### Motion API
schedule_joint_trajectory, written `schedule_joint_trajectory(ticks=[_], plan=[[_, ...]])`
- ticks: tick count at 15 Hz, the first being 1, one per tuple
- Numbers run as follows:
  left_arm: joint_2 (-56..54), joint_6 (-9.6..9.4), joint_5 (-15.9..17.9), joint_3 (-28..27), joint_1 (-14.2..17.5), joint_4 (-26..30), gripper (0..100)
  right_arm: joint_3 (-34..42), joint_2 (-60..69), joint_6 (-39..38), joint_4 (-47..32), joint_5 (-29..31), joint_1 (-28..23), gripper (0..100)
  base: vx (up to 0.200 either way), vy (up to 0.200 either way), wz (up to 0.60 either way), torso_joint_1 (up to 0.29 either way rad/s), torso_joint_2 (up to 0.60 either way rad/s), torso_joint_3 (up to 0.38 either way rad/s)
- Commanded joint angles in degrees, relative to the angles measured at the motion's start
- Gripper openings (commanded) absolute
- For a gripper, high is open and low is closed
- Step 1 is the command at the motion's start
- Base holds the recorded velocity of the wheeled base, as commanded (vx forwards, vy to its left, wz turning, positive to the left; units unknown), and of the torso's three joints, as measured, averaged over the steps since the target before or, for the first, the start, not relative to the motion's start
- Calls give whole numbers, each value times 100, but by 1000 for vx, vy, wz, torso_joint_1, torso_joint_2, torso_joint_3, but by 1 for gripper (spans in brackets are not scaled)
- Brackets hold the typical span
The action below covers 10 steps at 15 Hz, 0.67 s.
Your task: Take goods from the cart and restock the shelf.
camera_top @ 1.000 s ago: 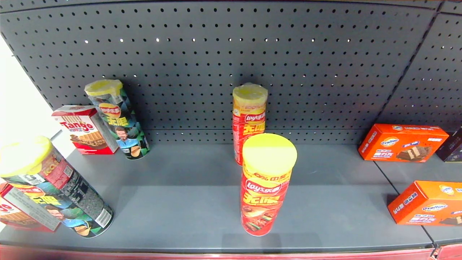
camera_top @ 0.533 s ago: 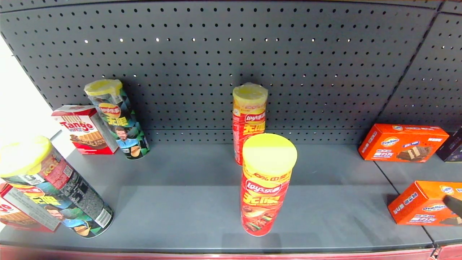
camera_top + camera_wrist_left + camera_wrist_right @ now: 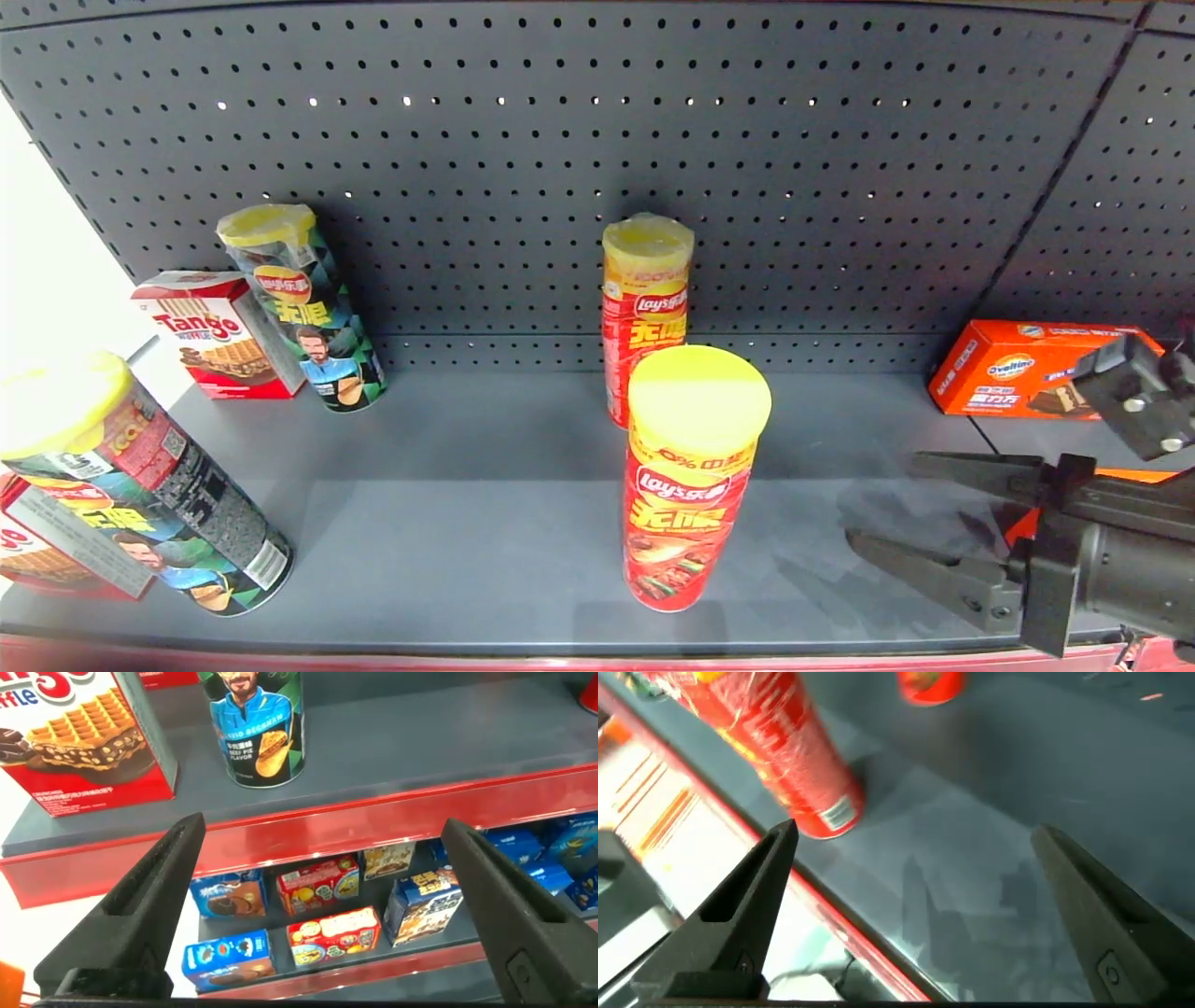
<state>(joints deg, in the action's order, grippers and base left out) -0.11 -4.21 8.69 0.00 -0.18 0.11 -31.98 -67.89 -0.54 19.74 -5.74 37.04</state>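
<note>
We face the shelf [image 3: 467,523] head-on, and its goods stand in files running front to back, which we judge is so each kind shows its face at the edge. The front red can [image 3: 686,485] stands upright with the rear red can [image 3: 644,308] just behind it in the middle. The dark cans [image 3: 303,308] and the wafer boxes [image 3: 215,336] keep to the left, and an orange box [image 3: 1018,369] lies flat at the right near the pegboard back [image 3: 597,140]. The bare stretch between the red cans and the orange box looks to us like room left for restocking. The right gripper [image 3: 887,504] hangs over that stretch near the front edge, its jaws spread wide with nothing between them, so we take it that it has no item to set down. The left gripper [image 3: 322,826] sits lower, out in front of the red rail [image 3: 523,779], also spread wide and carrying nothing. Every can wears its yellow lid and every box is shut, so we cannot tell what is inside. Below the rail, small snack boxes [image 3: 327,915] sit packed side by side.
</note>
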Motion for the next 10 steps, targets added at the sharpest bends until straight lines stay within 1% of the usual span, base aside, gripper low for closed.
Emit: schedule_joint_trajectory(ticks=[1, 4, 10], plan=[[11, 16, 1, 0, 1, -2, 100, -72, -471, 1, 13, 3, 243, 100, 0, 0, 0, 0, 0, 0], [11, 25, -8, 0, 1, -2, 100, -195, -884, 1, 250, 3, 322, 100, 0, 0, 0, 0, 0, 0], [11, 25, -17, 0, 1, 7, 100, -397, -1271, 98, 259, -6, 436, 100, 0, 0, 0, 0, 0, 0]])
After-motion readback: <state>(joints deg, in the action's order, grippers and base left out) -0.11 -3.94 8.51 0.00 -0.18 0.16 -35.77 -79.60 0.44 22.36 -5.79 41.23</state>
